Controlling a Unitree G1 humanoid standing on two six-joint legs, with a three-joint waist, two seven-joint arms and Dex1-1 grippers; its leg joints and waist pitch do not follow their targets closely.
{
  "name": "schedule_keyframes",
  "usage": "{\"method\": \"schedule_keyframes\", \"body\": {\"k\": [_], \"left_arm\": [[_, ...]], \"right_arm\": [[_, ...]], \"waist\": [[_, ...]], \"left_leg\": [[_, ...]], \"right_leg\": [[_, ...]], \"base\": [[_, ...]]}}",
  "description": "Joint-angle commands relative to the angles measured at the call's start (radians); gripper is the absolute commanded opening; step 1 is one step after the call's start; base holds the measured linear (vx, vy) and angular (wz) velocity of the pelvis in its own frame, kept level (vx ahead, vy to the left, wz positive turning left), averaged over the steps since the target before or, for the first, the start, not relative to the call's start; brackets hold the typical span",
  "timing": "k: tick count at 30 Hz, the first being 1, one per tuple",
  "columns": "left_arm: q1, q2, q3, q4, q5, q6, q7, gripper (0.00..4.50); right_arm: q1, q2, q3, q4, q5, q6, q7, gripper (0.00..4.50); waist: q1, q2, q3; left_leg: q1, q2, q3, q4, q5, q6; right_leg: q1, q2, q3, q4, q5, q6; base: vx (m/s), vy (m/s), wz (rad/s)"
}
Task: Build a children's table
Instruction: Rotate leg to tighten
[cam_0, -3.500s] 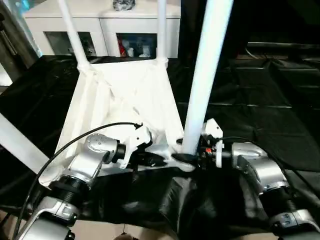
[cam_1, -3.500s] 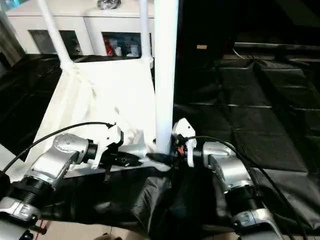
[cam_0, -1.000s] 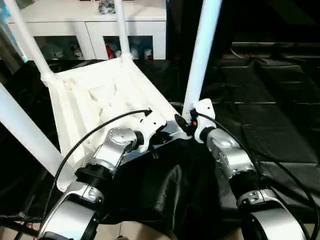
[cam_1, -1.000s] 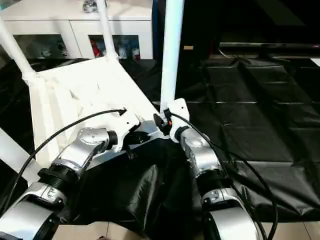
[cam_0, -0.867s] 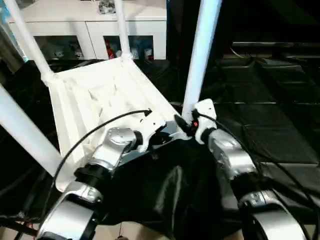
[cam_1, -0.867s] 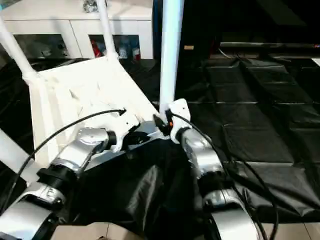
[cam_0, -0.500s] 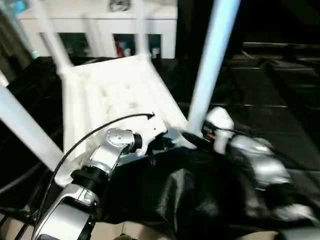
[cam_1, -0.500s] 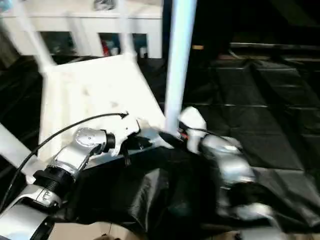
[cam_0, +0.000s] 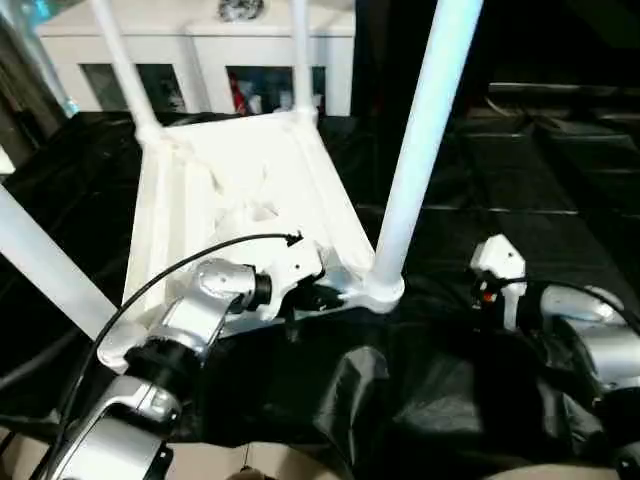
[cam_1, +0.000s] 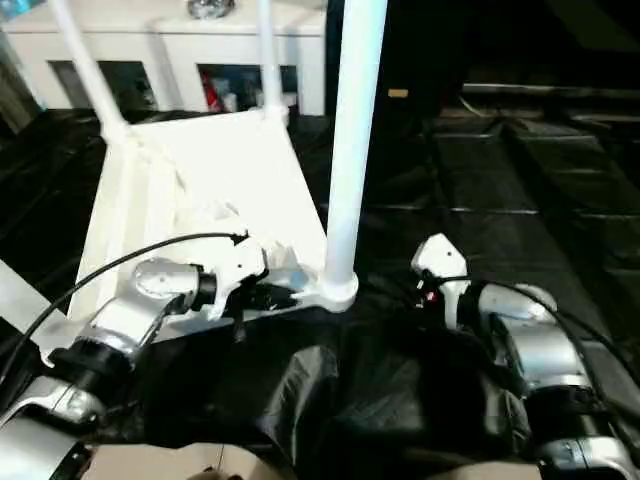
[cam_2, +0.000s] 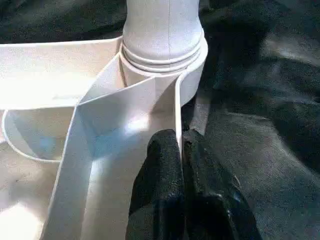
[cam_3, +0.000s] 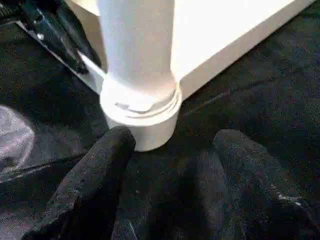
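Lying upside down on the black sheet (cam_0: 520, 250), the children's table (cam_0: 240, 190) fills the 10–11 o'clock part of the head view, ribbed underside up, legs standing in the corner sockets. Nearest leg (cam_0: 415, 150) rises from the near-right socket (cam_0: 383, 290) at centre. White cabinet (cam_0: 200, 50) sits at 12 o'clock behind it. Left gripper (cam_2: 181, 145) is pinched together on the table's thin rim just beside that socket. Right gripper (cam_3: 172, 145) sits off the socket at 4 o'clock, fingers apart, holding nothing.
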Motion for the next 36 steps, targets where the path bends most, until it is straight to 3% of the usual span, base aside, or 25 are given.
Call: {"method": "schedule_keyframes", "body": {"k": [1, 5, 10, 13, 20, 21, 23, 26, 36], "left_arm": [[0.003, 0.002, -0.009, -0.036, -0.023, -0.023, -0.019, 0.00], [0.004, 0.006, -0.014, -0.040, -0.028, -0.024, -0.035, 0.00], [0.011, 0.005, -0.013, -0.052, -0.028, -0.020, -0.046, 0.00], [0.014, 0.008, -0.016, -0.055, -0.028, -0.021, -0.047, 0.00], [0.017, 0.014, -0.019, -0.060, -0.027, -0.018, -0.049, 0.00], [0.018, 0.017, -0.018, -0.063, -0.026, -0.017, -0.050, 0.00], [0.018, 0.019, -0.017, -0.064, -0.026, -0.017, -0.051, 0.00], [0.018, 0.022, -0.014, -0.062, -0.025, -0.018, -0.050, 0.00], [0.012, 0.025, -0.013, -0.050, -0.025, -0.021, -0.044, 0.00]], "right_arm": [[0.017, -0.014, -0.007, -0.048, 0.021, 0.016, 0.020, 3.00], [0.040, -0.003, 0.026, -0.110, 0.046, 0.038, 0.054, 3.00], [0.006, 0.046, 0.039, -0.088, 0.027, 0.020, 0.005, 3.00], [-0.032, 0.083, 0.042, -0.044, -0.002, 0.005, -0.052, 3.00], [-0.055, 0.107, 0.064, -0.021, 0.004, 0.023, -0.050, 3.00], [-0.058, 0.114, 0.069, -0.017, 0.004, 0.024, -0.047, 2.66], [-0.062, 0.118, 0.071, -0.012, 0.004, 0.024, -0.047, 2.66], [-0.070, 0.129, 0.071, 0.000, 0.006, 0.021, -0.043, 2.27], [-0.093, 0.157, 0.082, 0.037, 0.009, 0.003, -0.038, 2.03]], "waist": [[0.002, -0.013, -0.069], [0.005, -0.013, -0.069], [0.000, -0.011, -0.067], [-0.001, -0.010, -0.070], [-0.002, -0.009, -0.068], [-0.002, -0.011, -0.069], [-0.001, -0.011, -0.069], [-0.001, -0.010, -0.070], [-0.009, -0.008, -0.068]], "left_leg": [[0.003, 0.017, 0.002, -0.053, -0.215, 0.093], [0.003, 0.018, 0.001, -0.054, -0.217, 0.095], [0.004, 0.018, 0.000, -0.057, -0.232, 0.075], [0.005, 0.018, -0.001, -0.056, -0.224, 0.068], [0.004, 0.017, -0.001, -0.057, -0.231, 0.066], [0.005, 0.017, -0.001, -0.056, -0.231, 0.066], [0.004, 0.017, -0.001, -0.057, -0.224, 0.066], [0.003, 0.018, 0.000, -0.056, -0.214, 0.068], [0.005, 0.018, -0.002, -0.057, -0.250, 0.057]], "right_leg": [[0.057, -0.051, 0.033, -0.077, -0.253, -0.215], [0.060, -0.052, 0.033, -0.076, -0.255, -0.207], [0.054, -0.053, 0.033, -0.079, -0.290, -0.202], [0.054, -0.053, 0.035, -0.075, -0.264, -0.211], [0.058, -0.054, 0.035, -0.073, -0.257, -0.213], [0.057, -0.054, 0.035, -0.073, -0.262, -0.211], [0.058, -0.054, 0.035, -0.072, -0.256, -0.211], [0.058, -0.053, 0.036, -0.069, -0.231, -0.218], [0.056, -0.054, 0.035, -0.074, -0.276, -0.211]], "base": [[0.000, 0.000, 0.00], [0.000, 0.000, 0.00], [0.000, 0.000, 0.00], [0.000, 0.000, 0.00], [0.000, 0.000, 0.00], [0.000, 0.000, 0.00], [0.000, 0.000, 0.00], [0.000, 0.000, 0.00], [0.000, 0.000, 0.00]]}}
